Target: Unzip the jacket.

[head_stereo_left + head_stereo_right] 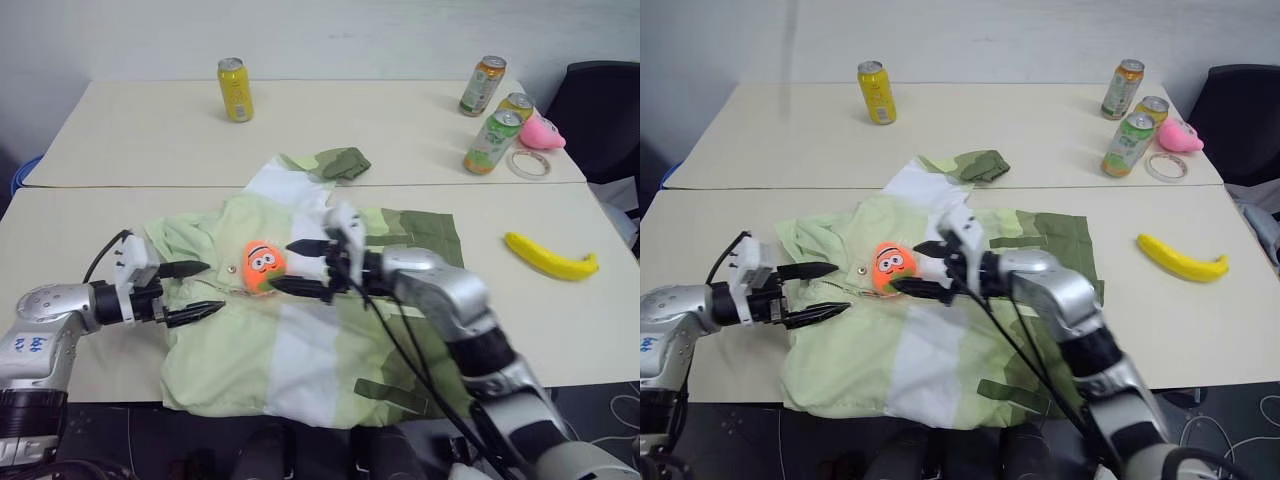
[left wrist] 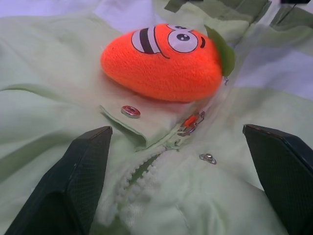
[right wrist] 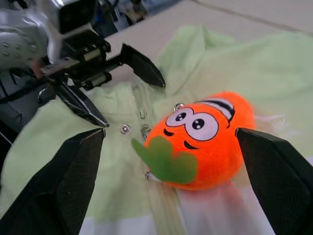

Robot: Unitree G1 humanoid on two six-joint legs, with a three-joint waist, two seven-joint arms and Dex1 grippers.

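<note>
Orange plush toy point(image 1: 264, 266) sits on the jacket point(image 1: 300, 340), which lies flat on the near table point(image 1: 90, 230), collar toward the left arm. The zip pull point(image 2: 192, 121) lies just beside the toy's underside, at the head of a zip running from collar to hem. Left gripper point(image 1: 190, 290) is wide open and empty, aimed along that line with the pull just ahead between its fingers. Right gripper point(image 1: 305, 266) is also spread wide, straddling the toy without touching it. Judging by this, the toy crowds the pull.
</note>
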